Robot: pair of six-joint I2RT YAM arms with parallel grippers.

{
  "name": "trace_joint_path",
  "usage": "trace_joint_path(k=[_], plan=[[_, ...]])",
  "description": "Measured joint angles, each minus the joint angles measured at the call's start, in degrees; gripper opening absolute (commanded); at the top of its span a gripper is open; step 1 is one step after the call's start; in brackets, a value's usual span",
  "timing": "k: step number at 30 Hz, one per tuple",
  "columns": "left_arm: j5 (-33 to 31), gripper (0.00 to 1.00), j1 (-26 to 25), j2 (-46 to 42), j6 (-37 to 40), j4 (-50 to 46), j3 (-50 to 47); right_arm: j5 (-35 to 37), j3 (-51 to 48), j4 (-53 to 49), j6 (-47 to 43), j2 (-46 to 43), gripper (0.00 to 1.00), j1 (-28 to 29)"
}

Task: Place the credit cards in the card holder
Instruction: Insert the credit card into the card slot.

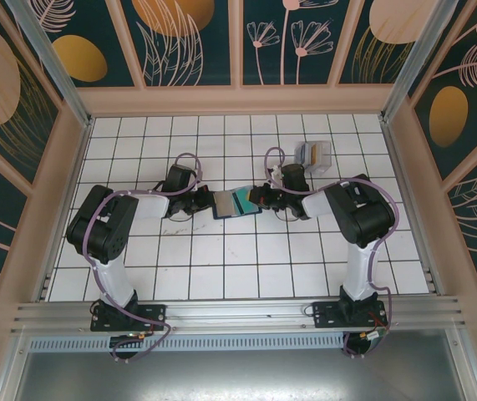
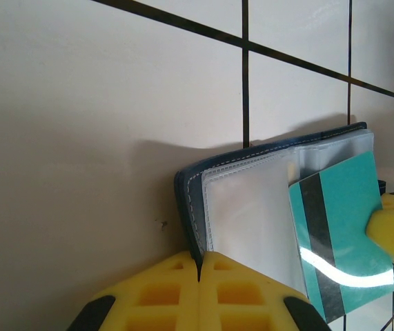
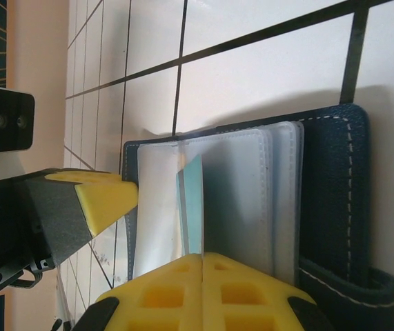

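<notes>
The left gripper [image 2: 199, 265] is clamped shut on the cover edge of the open dark navy leather-like bifold card holder [image 2: 191, 200]. The right gripper [image 3: 202, 265] pinches a thin teal plastic credit card [image 2: 341, 227] between its clear sleeves, mid-way across the white gridded tabletop [image 1: 221, 259].

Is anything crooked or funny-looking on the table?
Yes. The teal card sits crooked across the clear pockets of the open wallet, tilted instead of lined up with a slot. It is not tucked in yet, and the right gripper pinches its edge.
</notes>
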Motion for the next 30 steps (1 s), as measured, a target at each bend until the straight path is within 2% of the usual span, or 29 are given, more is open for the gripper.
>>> trace_joint_path(k=[21, 30], plan=[[0.0, 0.00, 0.0, 0.0, 0.0, 0.2, -0.1, -0.1, 1.4, 0.6, 2.4, 1.1, 0.00, 1.0], [0.0, 0.00, 0.0, 0.0, 0.0, 0.2, -0.2, 0.8, 0.9, 4.3, 6.1, 2.0, 0.00, 1.7]])
